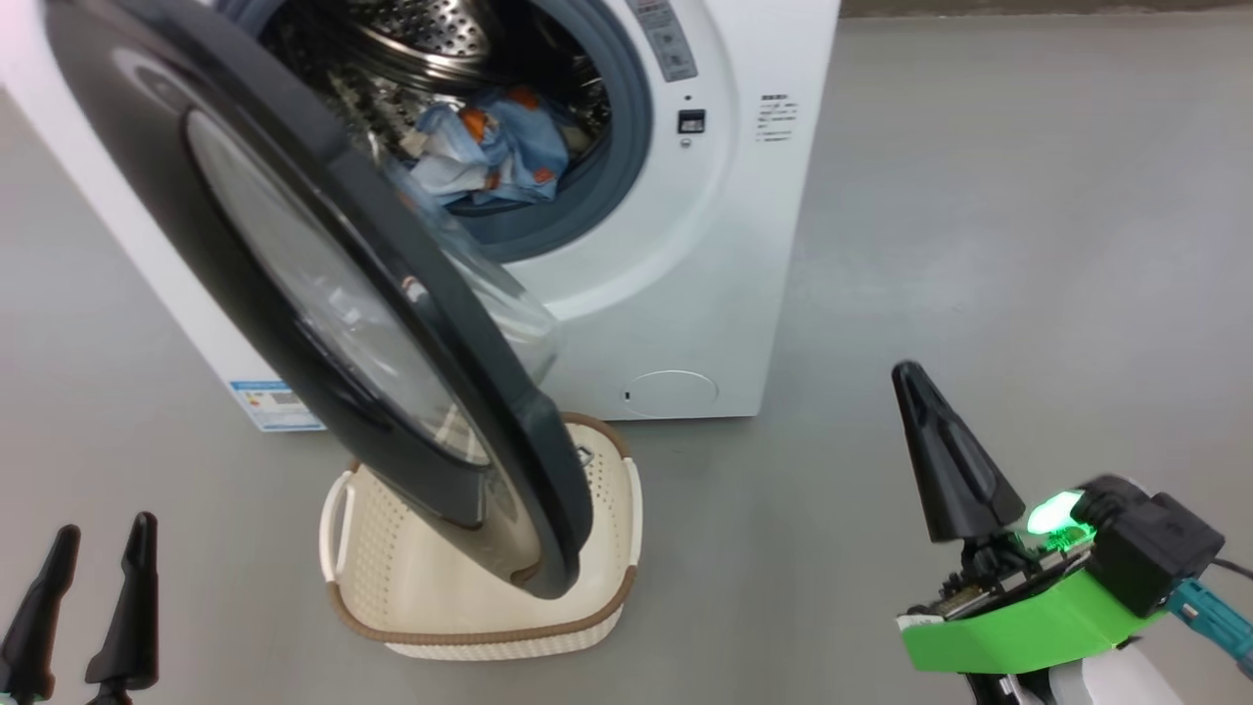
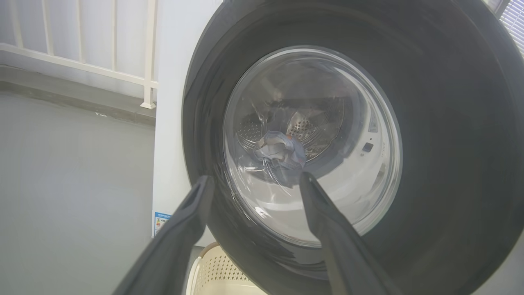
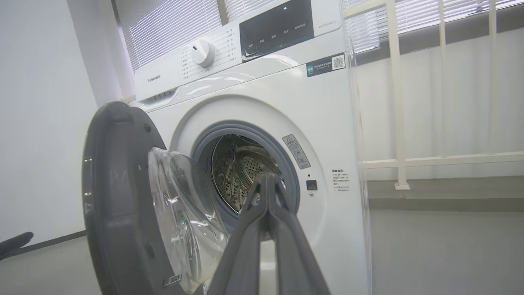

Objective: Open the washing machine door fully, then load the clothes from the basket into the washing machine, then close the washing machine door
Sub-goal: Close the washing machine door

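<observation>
The washing machine (image 1: pixel 675 294) stands with its door (image 1: pixel 245 323) swung out towards me, about half open. Inside the steel drum lie the clothes (image 1: pixel 499 147), a light blue bundle with orange patches; they also show through the door's glass (image 2: pixel 280 151). Below the door sits the basket (image 1: pixel 480 636), cream with a brown rim, and the door hides much of its inside. My left gripper (image 1: pixel 98 548) is open and empty at the lower left, facing the door's outer side (image 2: pixel 256 180). My right gripper (image 1: pixel 908 377) is shut on nothing, right of the basket and pointing at the drum opening (image 3: pixel 268 178).
Grey floor (image 1: pixel 979 245) spreads wide to the right of the machine. A white railing (image 3: pixel 399 102) and window blinds stand behind it. The control panel with its dial (image 3: pixel 202 52) tops the front. A blue label sticker (image 1: pixel 279 403) marks the lower left corner of the machine's front.
</observation>
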Robot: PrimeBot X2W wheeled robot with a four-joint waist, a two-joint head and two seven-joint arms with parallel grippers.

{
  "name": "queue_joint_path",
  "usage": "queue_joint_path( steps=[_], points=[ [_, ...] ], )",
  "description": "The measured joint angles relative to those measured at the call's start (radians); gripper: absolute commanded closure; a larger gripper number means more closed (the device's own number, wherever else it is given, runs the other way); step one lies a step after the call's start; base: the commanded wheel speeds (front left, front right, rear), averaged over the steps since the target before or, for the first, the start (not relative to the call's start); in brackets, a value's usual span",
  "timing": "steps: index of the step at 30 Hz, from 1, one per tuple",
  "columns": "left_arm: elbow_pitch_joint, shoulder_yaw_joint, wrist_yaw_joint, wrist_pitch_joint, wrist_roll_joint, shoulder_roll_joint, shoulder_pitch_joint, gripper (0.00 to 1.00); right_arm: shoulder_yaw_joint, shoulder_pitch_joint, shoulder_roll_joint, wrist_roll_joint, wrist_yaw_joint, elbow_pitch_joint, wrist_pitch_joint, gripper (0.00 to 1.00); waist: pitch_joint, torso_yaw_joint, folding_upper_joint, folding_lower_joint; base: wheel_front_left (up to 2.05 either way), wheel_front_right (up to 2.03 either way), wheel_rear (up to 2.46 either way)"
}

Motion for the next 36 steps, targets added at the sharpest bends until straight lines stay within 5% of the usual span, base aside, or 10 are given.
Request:
queue_joint_path(
  steps=[10,17,25,36],
  points=[
    [0.015,-0.011,0.0,0.0,-0.001,-0.01,-0.001,0.0,0.087,-0.086,0.0,-0.018,0.0,-0.187,-0.003,1.0,-0.006,0.098,0.0,0.0,0.0,0.0,0.0],
    [0.03,-0.027,0.0,-0.001,-0.002,-0.026,-0.002,0.0,0.225,-0.135,-0.001,-0.016,0.0,-0.212,-0.003,1.0,-0.016,0.176,0.0,-0.0001,0.0,0.0,0.0],
    [0.04,-0.045,0.0,-0.004,-0.002,-0.026,-0.006,0.0,0.406,-0.163,-0.035,-0.011,0.001,-0.099,-0.003,1.0,-0.03,0.259,0.0,-0.0001,0.0,0.0,0.0],
    [0.05,-0.056,0.0,-0.004,-0.019,-0.026,-0.023,0.0,0.479,-0.167,-0.068,-0.003,0.001,0.148,-0.003,1.0,-0.034,0.364,0.0,-0.0001,0.0,0.0,0.0]
  ],
)
